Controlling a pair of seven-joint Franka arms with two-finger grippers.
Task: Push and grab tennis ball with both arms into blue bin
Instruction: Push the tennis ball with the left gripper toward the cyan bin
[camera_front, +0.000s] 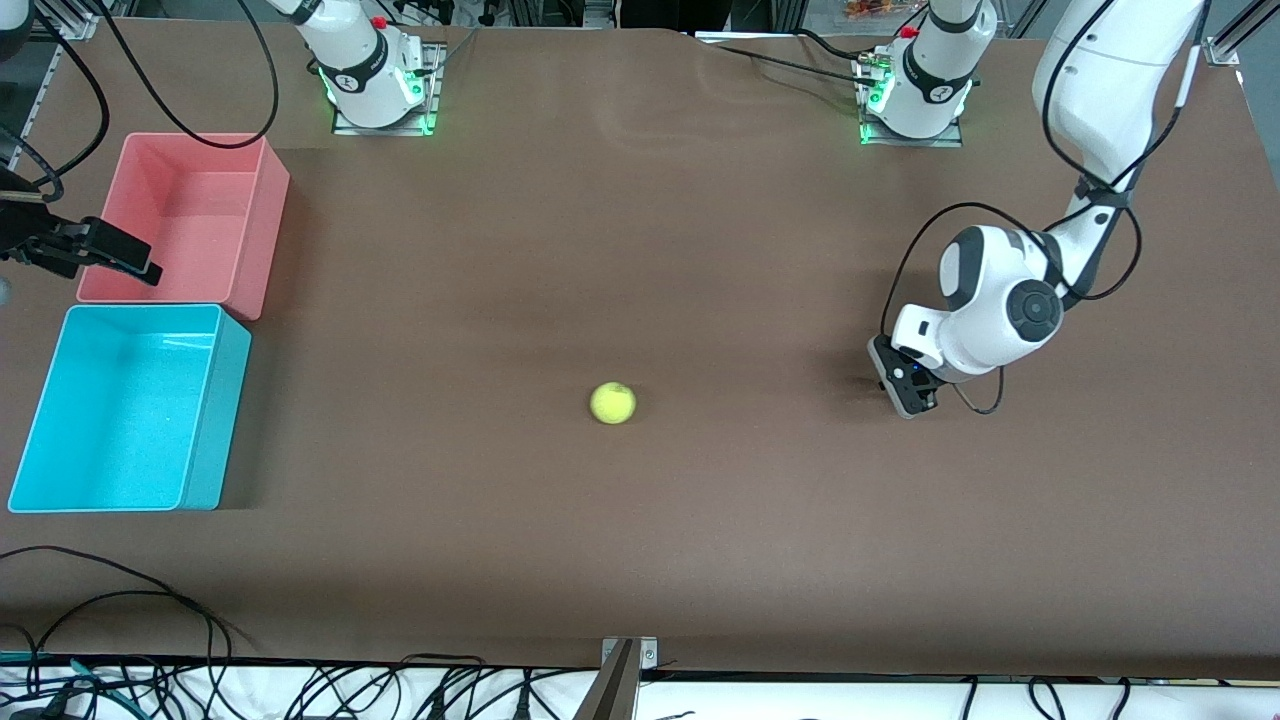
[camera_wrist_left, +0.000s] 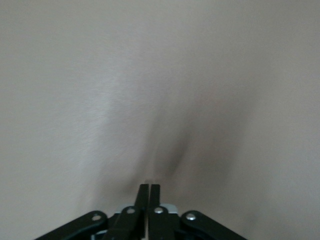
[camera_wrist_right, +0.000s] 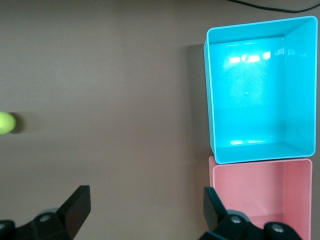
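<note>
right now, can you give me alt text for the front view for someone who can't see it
A tennis ball sits alone mid-table on the brown table. The left gripper is low over the table toward the left arm's end, fingers shut. At the right arm's end, the empty blue bin touches the pink bin, with the right gripper open above them.

Bright overhead light, glare inside blue bin (camera_wrist_right: 260, 60), left wrist view blurred

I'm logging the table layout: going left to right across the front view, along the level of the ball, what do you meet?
blue bin → tennis ball → left gripper, fingers shut, low over bare table.
</note>
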